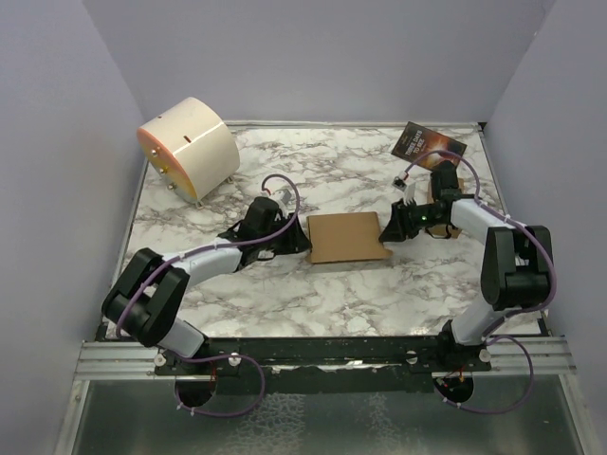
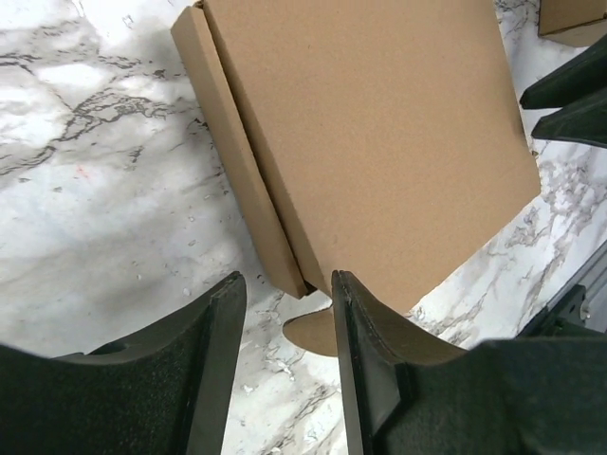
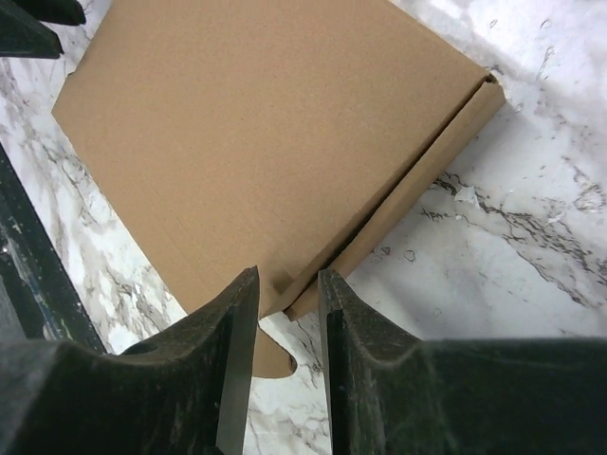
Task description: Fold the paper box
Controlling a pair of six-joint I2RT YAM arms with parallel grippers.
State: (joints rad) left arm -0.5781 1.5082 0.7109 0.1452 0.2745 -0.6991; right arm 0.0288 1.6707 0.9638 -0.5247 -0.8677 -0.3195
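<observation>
The paper box [image 1: 347,237] lies closed and flat, a brown rectangle at the table's middle. My left gripper [image 1: 303,239] is open at its left edge. In the left wrist view the gripper [image 2: 286,289] is level with the box's [image 2: 370,133] near corner, which lies between its two fingers; a rounded tab [image 2: 313,332] sticks out from under the box. My right gripper [image 1: 384,230] is open at the box's right edge. In the right wrist view the gripper [image 3: 287,280] straddles a corner of the box [image 3: 256,123] without clamping it, with a tab [image 3: 270,358] below.
A white and orange cylinder [image 1: 190,147] stands at the back left. A dark printed booklet [image 1: 429,142] lies at the back right. A smaller brown box [image 1: 457,216] sits under the right arm and shows in the left wrist view [image 2: 574,17].
</observation>
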